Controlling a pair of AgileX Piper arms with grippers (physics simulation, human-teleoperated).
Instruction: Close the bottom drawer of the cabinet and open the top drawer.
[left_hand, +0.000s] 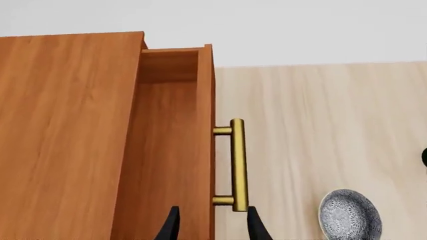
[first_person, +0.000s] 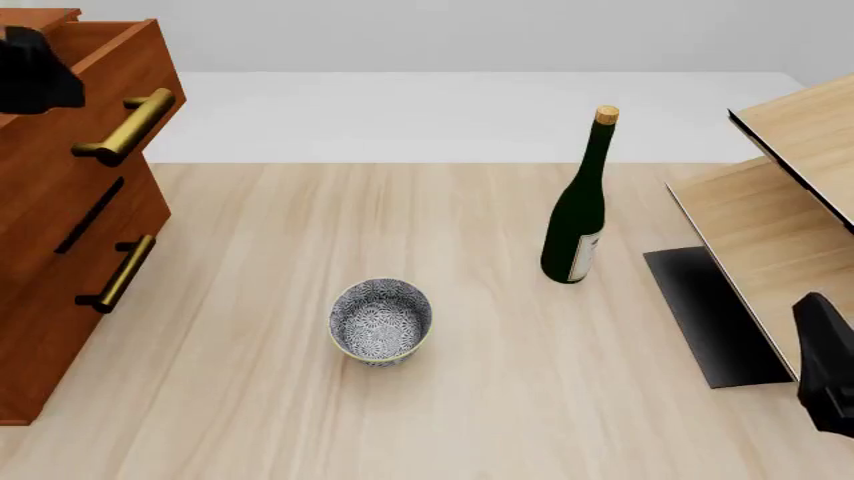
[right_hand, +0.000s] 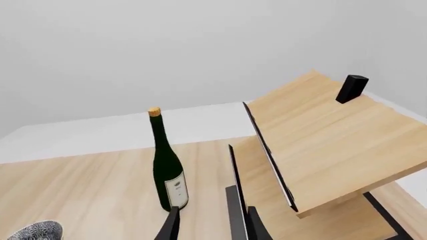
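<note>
Right gripper (first_person: 830, 375) at near right edge; cabinet (first_person: 60, 250) at left with top drawer (first_person: 100, 110) pulled out.

Right gripper fingers (right_hand: 175, 225) stand slightly apart, holding nothing, aimed toward the wine bottle (first_person: 581, 205) and the pale shelf unit (first_person: 787, 190). Light wood tabletop (first_person: 534, 400) runs to a white far strip and a plain grey wall. Patterned bowl (first_person: 382, 320) sits near centre, well apart from the bottle farther right. Open surface lies between bowl and cabinet. Bottom drawer (first_person: 67, 310) sits flush with the cabinet front, handle outward. Left gripper (left_hand: 212, 227) hovers at the top drawer, fingertips (left_hand: 257, 225) narrowly spread astride the drawer front beside its brass handle (left_hand: 237, 165), gripping nothing.
</note>
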